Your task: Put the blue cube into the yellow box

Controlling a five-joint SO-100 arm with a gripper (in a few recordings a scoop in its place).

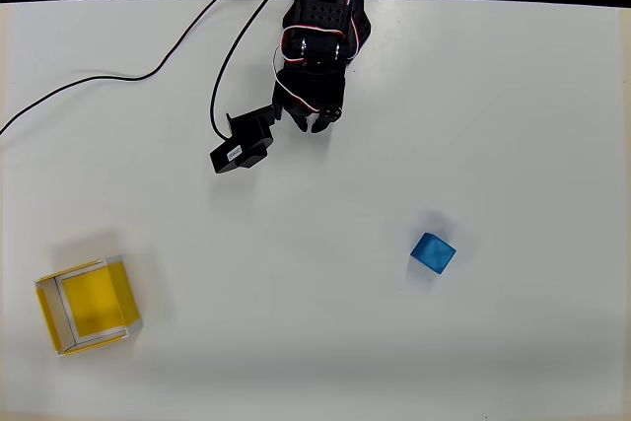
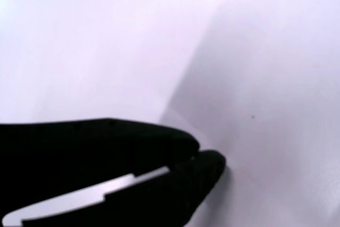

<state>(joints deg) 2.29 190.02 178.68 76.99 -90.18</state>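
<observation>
pincer (image 2: 199, 158): wrist view shows your two black tips pressed together, nothing between them — bare white table (image 2: 255, 67) beyond. In the overhead view the pincer (image 1: 314, 125) hangs near the table's top edge, below the arm's base.
camera module (image 1: 243, 145): black block on a cable, just left of the pincer in the overhead view, over the table.
blue cube (image 1: 433, 252): sits on the table, right of centre in the overhead view, well apart from the pincer and lower in the picture; turned a bit, so its faces run diagonal to the table edges.
yellow box (image 1: 87, 306): lower left in the overhead view, open side up, nothing in it, white-edged walls showing — well apart from the cube, across the table.
step: looks like the very start; cube not yet approached, nothing gripped.
next move: you'd want to spread the tips, swing toward the cube, and turn the wrist so they meet two opposite flat faces, not the corners.
risk: a closed or skewed approach could nudge the cube away.
</observation>
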